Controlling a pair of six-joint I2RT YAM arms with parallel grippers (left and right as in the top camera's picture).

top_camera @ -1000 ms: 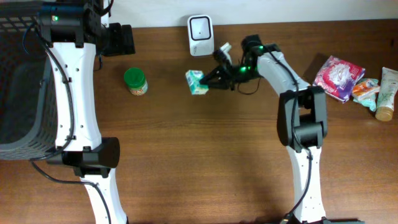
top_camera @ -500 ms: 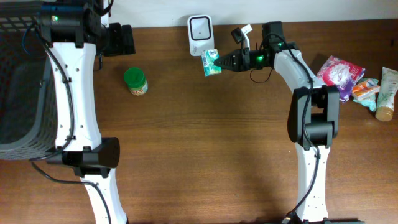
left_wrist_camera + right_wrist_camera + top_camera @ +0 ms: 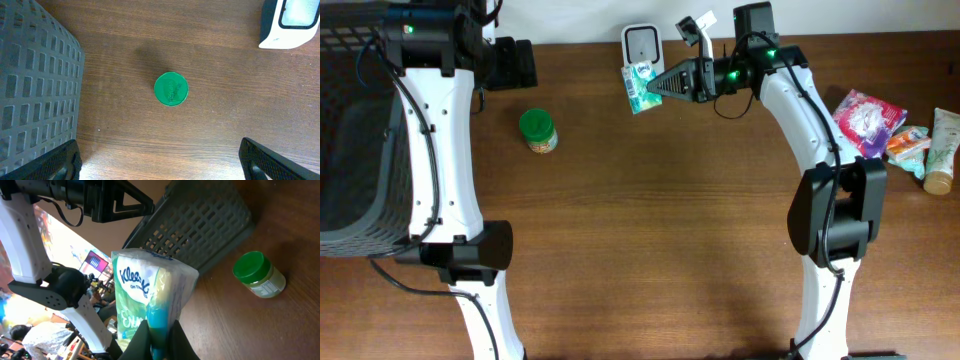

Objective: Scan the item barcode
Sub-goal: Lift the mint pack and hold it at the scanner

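Toward twelve o'clock on the brown wooden table (image 3: 650, 230), your right gripper (image 3: 653, 86) is pressed together on a white, green and teal soft plastic tissue pack (image 3: 640, 84), pinching it by one edge; the right wrist view shows the fingers (image 3: 142, 337) meeting on its teal seam. The pack sits at the six o'clock edge of the white box scanner (image 3: 641, 42) with the dark window; you cannot tell whether they touch. Your left gripper (image 3: 164, 161) is spread wide and holds nothing. It hovers at eleven o'clock of the green-lidded round jar (image 3: 538, 130), which stands upright on the wood. At nine o'clock lies the dark grey lattice basket (image 3: 350, 150).
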